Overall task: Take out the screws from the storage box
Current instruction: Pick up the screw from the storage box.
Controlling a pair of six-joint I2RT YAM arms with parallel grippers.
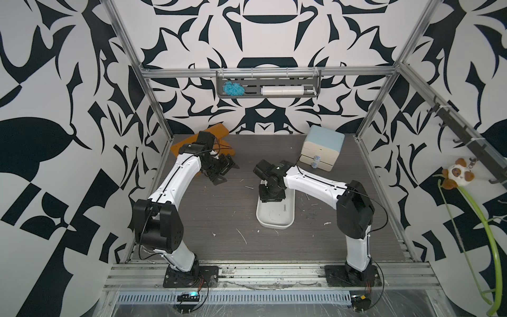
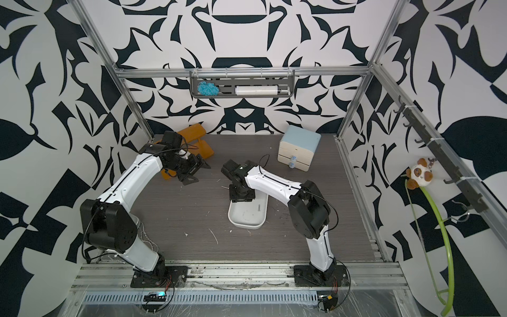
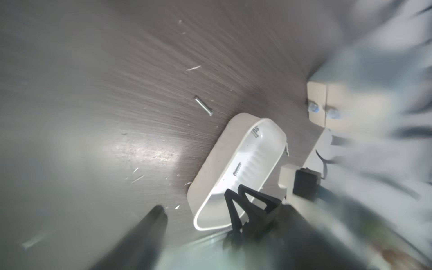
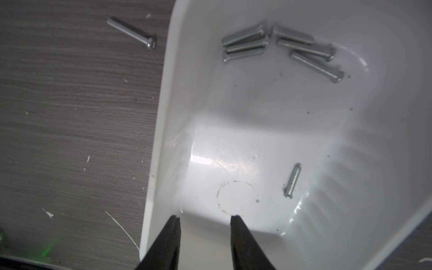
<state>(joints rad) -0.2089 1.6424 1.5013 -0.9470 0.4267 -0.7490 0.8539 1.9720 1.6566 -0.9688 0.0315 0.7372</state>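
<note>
Fingers, right gripper (image 4: 205, 219) — two black tips standing apart with nothing between them, poised over the floor of the storage box (image 4: 163, 117), close by one long wall. Fingers, left gripper (image 1: 227, 173) — spread wide and empty, held above the table (image 1: 214, 211) in front of the orange shelf (image 1: 219, 130), well apart from the box.

Table: dark wood-grain top, scattered with white debris (image 1: 241, 236).

Cabinet (image 1: 323, 142): cream, two drawers, pale blue top; stands at the back, beyond the right arm.

Storage box (image 1: 274, 225): shallow white plastic tub with rounded corners and a glossy inside marked by dark specks and a faint ring. Lies on the table between the two arms; in both top views its far end is covered by the right wrist.

Screws (image 4: 245, 46): slim, silvery, threaded shank, small round head.
- Cluster (image 4: 304, 49): five or six heaped at the far end of the box floor, well ahead of the right fingertips. Clear in the right wrist view; the cluster (image 3: 255, 132) shows small in the left wrist view; hidden under the arm in both top views.
- Single screw (image 4: 292, 181): alone on the box floor, nearer the right fingertips and off to one side of them; in a top view the single screw (image 1: 285, 207) shows too.
- Stray screw (image 4: 132, 32): outside the box, flat on the table just beside its long wall, on the left arm's side.
</note>
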